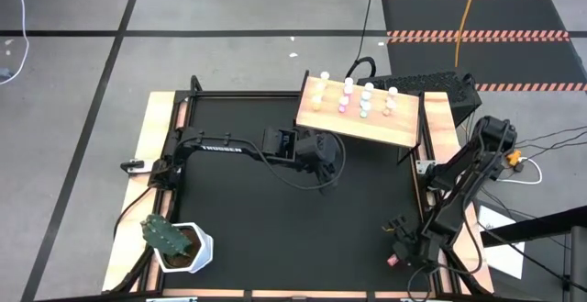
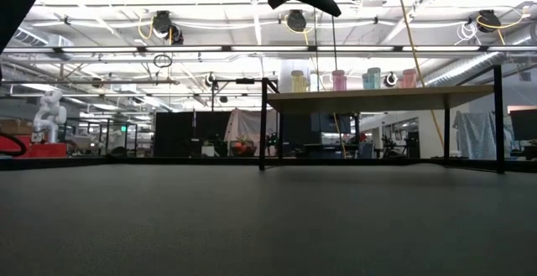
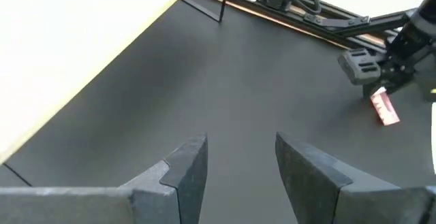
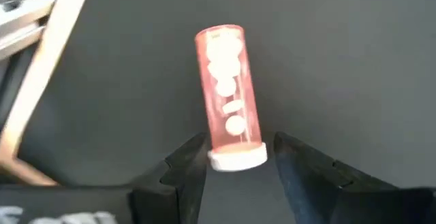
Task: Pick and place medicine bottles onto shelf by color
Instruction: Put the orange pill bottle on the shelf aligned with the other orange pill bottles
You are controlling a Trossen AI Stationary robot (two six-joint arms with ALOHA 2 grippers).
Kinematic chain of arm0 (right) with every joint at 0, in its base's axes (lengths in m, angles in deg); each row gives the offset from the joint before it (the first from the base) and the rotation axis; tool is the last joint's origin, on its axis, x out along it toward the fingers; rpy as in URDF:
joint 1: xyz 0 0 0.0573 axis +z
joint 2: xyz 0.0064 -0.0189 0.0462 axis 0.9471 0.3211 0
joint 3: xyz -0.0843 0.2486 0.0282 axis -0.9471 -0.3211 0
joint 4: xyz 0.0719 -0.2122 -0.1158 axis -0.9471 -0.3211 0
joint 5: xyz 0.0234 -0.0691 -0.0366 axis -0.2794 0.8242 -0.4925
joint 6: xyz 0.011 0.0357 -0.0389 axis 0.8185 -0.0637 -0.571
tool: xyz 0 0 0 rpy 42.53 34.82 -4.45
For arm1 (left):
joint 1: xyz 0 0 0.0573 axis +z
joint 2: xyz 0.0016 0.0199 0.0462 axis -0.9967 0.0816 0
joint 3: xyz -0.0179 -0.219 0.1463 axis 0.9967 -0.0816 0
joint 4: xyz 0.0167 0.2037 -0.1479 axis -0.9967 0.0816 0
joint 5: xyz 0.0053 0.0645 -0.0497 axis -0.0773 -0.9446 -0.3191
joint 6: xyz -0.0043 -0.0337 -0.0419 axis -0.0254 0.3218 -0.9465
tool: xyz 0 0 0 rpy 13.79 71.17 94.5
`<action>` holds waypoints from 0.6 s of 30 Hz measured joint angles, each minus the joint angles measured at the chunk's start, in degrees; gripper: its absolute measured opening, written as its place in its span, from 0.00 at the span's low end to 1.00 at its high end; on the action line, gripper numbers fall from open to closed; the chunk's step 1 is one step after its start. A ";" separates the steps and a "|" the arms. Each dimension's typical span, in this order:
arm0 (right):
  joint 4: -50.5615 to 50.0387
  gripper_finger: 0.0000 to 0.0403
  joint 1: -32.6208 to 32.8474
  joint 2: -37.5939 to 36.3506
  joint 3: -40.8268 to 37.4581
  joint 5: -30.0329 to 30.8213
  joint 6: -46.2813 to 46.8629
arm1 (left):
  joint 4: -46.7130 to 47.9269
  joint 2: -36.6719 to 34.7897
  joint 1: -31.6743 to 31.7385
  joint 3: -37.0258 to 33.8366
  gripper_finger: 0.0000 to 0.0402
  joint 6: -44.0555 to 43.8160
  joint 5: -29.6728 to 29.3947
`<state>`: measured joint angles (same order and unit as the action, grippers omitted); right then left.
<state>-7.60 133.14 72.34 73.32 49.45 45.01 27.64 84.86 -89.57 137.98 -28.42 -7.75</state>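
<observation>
Right gripper [image 4: 235, 161] is part open at the red bottle's [image 4: 228, 94] cap w/ the body sticking out, prob. for the shelf [image 1: 316, 118]. Left gripper [image 3: 235, 166] hangs open & empty nr it.

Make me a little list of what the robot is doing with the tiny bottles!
right gripper: part open at the white cap of a red bottle, near the table's front right corner
left gripper: open, empty, above the table's middle, beside the shelf
shelf: at the table's back right, raised on thin legs
bottles on shelf: several, pink, yellow and teal, standing upright
cactus: front left corner
</observation>
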 joint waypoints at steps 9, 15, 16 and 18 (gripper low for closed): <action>7.41 0.34 -0.02 0.21 -4.11 2.14 9.47 | 0.01 0.00 -0.22 0.00 0.43 -1.43 0.00; 9.37 0.26 -1.00 -3.21 -4.45 5.24 22.41 | 0.03 0.00 -0.44 0.00 0.43 0.54 0.07; 9.70 0.26 -1.46 -4.11 -4.40 6.01 24.93 | 0.03 0.00 -0.44 0.00 0.43 1.38 0.07; 9.68 0.27 -2.75 -5.86 -4.38 7.92 30.45 | 0.03 0.00 -0.42 0.00 0.43 2.98 0.06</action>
<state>2.08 130.39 66.48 68.94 57.36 75.46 27.67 84.86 -89.99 137.98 -25.43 -7.68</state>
